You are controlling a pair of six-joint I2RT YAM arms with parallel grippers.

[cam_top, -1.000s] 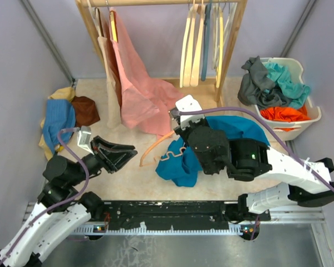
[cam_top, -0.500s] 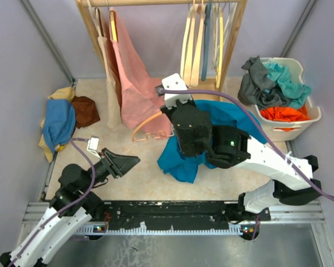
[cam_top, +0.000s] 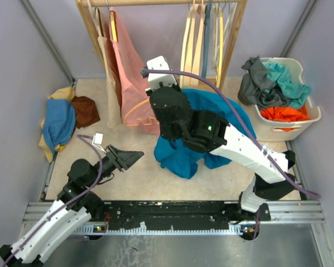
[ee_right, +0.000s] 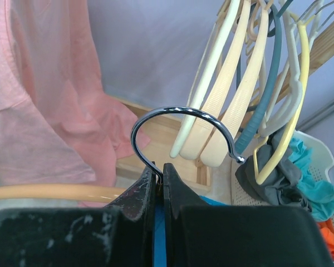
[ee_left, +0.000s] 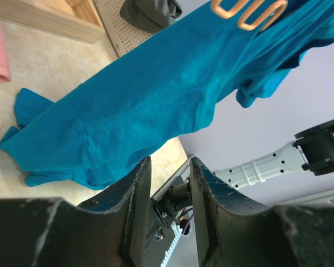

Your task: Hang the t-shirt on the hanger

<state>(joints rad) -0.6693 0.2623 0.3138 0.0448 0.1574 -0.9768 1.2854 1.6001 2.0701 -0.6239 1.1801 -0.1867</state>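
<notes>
1. The t-shirt [cam_top: 181, 158] was a deep teal-blue, of soft plain cloth with stitched seams along its hem and sleeve, as the left wrist view [ee_left: 156, 94] showed.
2. It hung slack from the hanger [cam_top: 131, 109], a light orange-tan plastic one with a curved arm. Its wavy zigzag bar [ee_left: 247, 11] showed above the cloth.
3. The shirt's upper part was raised off the tabletop [cam_top: 89, 144] beneath the right arm, while its lower folds lay bunched on the surface near the middle.
4. The right fingers [ee_right: 156, 181] were pinched tight on the stem of the hanger's metal hook [ee_right: 181, 111], which curled up just above them. The plastic arm ran off to their left.
5. The hook was held near the wooden rack [cam_top: 234, 50], in front of a row of cream hangers [ee_right: 234, 94] and beside a pink garment [ee_right: 39, 100].
6. The left fingers [cam_top: 132, 156] stood apart by only a narrow gap and held nothing. They pointed toward the shirt's lower folds, close to the cloth but clear of it.
</notes>
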